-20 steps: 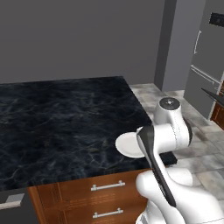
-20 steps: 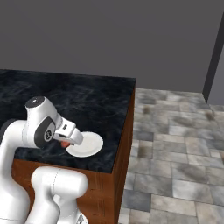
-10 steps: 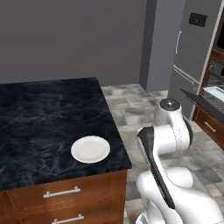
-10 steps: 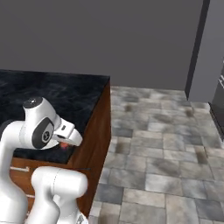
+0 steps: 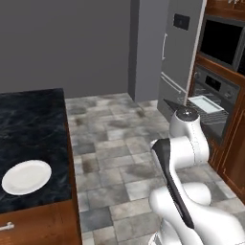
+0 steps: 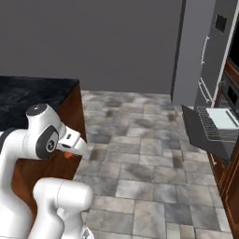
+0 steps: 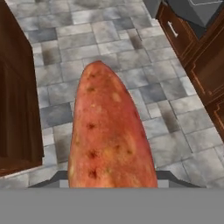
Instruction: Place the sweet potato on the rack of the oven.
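Note:
The sweet potato, orange-red with dark spots, stands lengthwise out of my gripper, which is shut on its lower end. From the right base camera the gripper sits by the arm's elbow over the floor, an orange bit of sweet potato under it. The oven is at the right, its dark door dropped open. The wire rack is pulled out over the door, with a pale tray on it. The gripper is well short of the oven, across the tiled floor.
A dark marble counter with a round white plate lies to the left. A grey fridge stands beside the oven, a black-windowed microwave above it. Wooden cabinets flank the oven; grey tiled floor lies between.
Both base views have swung from the counter toward the oven side as the base moved. The plate now lies far left. The sweet potato stays in the gripper.

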{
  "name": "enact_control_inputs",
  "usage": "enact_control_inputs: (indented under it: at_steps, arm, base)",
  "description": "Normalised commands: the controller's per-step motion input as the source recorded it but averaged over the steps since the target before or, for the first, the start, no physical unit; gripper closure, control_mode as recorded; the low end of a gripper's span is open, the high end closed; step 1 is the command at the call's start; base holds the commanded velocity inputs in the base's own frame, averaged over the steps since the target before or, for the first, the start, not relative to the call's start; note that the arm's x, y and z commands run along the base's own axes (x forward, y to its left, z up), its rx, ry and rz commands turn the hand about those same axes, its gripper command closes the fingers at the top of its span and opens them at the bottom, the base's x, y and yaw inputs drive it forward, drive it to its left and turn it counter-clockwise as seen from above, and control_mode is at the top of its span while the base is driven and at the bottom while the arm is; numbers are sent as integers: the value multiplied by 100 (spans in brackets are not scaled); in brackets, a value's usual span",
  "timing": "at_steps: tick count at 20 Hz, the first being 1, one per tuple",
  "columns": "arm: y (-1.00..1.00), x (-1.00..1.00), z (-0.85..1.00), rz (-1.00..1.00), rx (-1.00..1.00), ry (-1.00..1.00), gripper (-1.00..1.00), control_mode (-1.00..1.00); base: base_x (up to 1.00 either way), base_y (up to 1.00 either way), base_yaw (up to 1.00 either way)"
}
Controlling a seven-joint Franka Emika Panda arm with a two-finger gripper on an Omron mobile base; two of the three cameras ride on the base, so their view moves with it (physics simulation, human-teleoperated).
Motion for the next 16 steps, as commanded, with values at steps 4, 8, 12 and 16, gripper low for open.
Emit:
enact_control_inputs:
  at_steps: [4, 8, 12, 16]
  arm:
    - [0, 0, 0, 0, 0, 0, 100, 100]
    - [0, 0, 0, 0, 0, 0, 100, 100]
    - [0, 0, 0, 0, 0, 0, 100, 100]
    - [0, 0, 0, 0, 0, 0, 100, 100]
  base:
    - [33, -30, -19]
    - [100, 0, -20]
    - [100, 0, -22]
    - [100, 0, -22]
